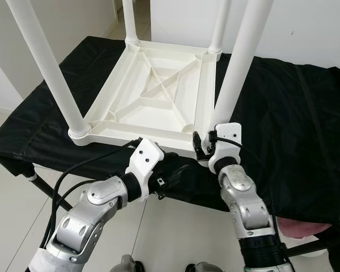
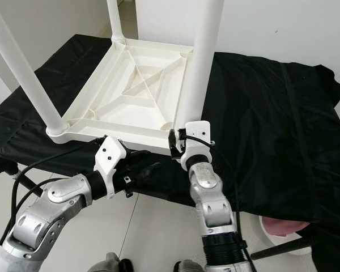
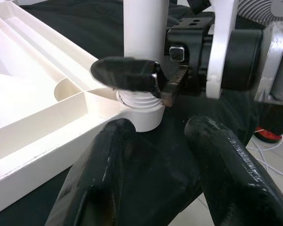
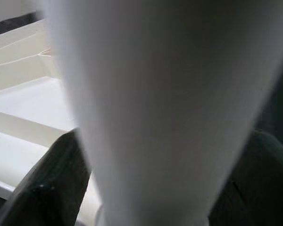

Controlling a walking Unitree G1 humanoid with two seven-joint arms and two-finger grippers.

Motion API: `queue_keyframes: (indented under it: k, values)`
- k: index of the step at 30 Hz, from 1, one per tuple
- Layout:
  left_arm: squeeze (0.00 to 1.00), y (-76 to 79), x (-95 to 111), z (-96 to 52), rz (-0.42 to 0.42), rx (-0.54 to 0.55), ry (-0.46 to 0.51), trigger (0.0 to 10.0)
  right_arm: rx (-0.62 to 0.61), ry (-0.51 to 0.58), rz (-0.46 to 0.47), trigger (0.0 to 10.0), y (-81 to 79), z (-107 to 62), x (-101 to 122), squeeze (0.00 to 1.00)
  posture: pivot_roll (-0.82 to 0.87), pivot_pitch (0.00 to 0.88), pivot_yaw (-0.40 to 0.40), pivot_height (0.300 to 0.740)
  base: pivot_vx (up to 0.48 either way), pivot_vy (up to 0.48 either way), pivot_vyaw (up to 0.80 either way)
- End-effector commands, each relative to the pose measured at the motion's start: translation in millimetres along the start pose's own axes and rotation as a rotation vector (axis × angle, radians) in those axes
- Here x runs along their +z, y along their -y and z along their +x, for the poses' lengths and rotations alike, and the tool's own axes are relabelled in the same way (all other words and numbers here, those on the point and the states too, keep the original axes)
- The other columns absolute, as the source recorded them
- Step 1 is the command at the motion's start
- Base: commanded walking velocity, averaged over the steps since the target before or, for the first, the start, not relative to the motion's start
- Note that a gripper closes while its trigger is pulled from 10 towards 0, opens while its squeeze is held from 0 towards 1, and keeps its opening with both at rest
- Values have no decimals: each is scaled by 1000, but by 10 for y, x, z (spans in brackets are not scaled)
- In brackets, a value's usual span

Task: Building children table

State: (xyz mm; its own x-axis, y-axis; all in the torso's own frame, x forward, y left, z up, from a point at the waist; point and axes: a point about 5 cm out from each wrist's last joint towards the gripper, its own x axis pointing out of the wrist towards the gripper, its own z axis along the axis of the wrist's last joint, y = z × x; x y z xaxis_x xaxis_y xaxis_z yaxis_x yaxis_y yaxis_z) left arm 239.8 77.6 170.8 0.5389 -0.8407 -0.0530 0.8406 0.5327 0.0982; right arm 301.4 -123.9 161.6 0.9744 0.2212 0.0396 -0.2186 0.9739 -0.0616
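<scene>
The white plastic children's table (image 1: 153, 96) lies upside down on a bench (image 1: 294, 113) draped in black cloth, its ribbed underside facing up and its 4 round, smooth legs pointing upward. The right gripper (image 3: 146, 77) is closed around the base of the near-right leg (image 1: 238, 62), where it meets the corner socket, forearm angled up from below. The left gripper (image 1: 178, 173) hovers just beside that corner, fingers (image 3: 104, 174) spread apart and holding nothing.

Smooth white plastic table (image 1: 153, 96) lies on wrinkled, slightly shiny black cloth (image 1: 294, 124).
</scene>
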Motion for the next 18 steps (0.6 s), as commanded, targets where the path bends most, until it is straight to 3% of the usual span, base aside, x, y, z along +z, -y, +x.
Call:
queue_keyframes:
  k: [1, 2, 6, 9, 14, 18]
  values:
    - [0, 14, -8, 7, -2, -44, -5, 10000, 131, -8, 23, 10000, 47, 19, 5, 302, -83, 70, 14, 740, 0, 0, 0]
    - [0, 13, -7, 9, -2, -43, -5, 10000, 190, -9, 1, 10000, 93, 18, 3, 0, -81, 69, 14, 740, 0, 0, 0]
    - [0, 10, -6, 10, -2, -42, -4, 10000, 263, 2, -67, 10000, 146, 11, 13, 0, -81, 67, 14, 740, 0, 0, 0]
    - [0, -8, 4, 13, 3, -39, 0, 10000, 441, -4, -140, 10000, 216, 37, 1, 0, -80, 61, 15, 740, 0, 0, 0]
    - [0, -19, 11, 20, 7, -38, 2, 10000, 510, -11, -164, 10000, 233, 77, -14, 0, -80, 53, 19, 740, 0, 0, 0]
    - [0, -33, 29, 35, 14, -41, 6, 10000, 616, -29, -205, 10000, 205, 202, -50, 0, -78, 46, 22, 740, 0, 0, 0]
